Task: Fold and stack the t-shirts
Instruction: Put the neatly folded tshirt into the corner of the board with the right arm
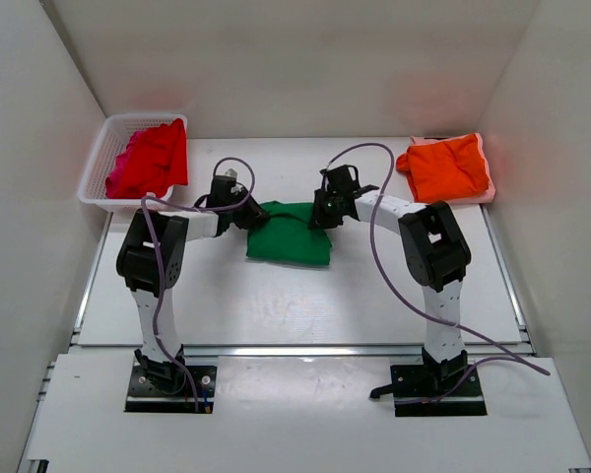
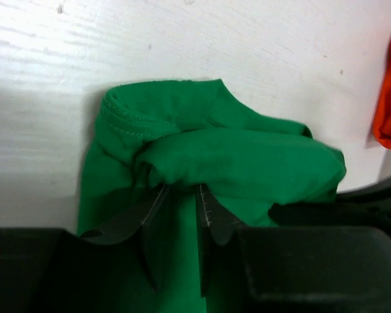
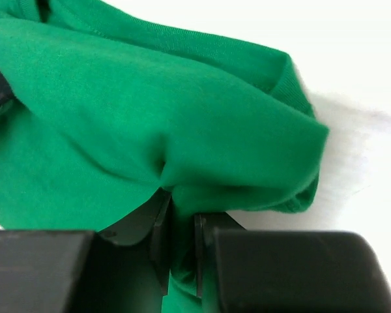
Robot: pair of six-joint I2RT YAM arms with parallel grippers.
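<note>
Here we pinch the green t-shirt point(image 1: 294, 241) with both the left gripper point(image 1: 250, 215) and the right gripper point(image 1: 321, 213), one near each side edge; the orange t-shirt point(image 1: 445, 168) sits folded in the far right corner.

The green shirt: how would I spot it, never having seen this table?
On the white table, look at the middle. The green t-shirt lies folded there, pinched by the left gripper and right gripper. It alone is green: the orange t-shirt lies far right, the red t-shirts in the basket far left.
</note>
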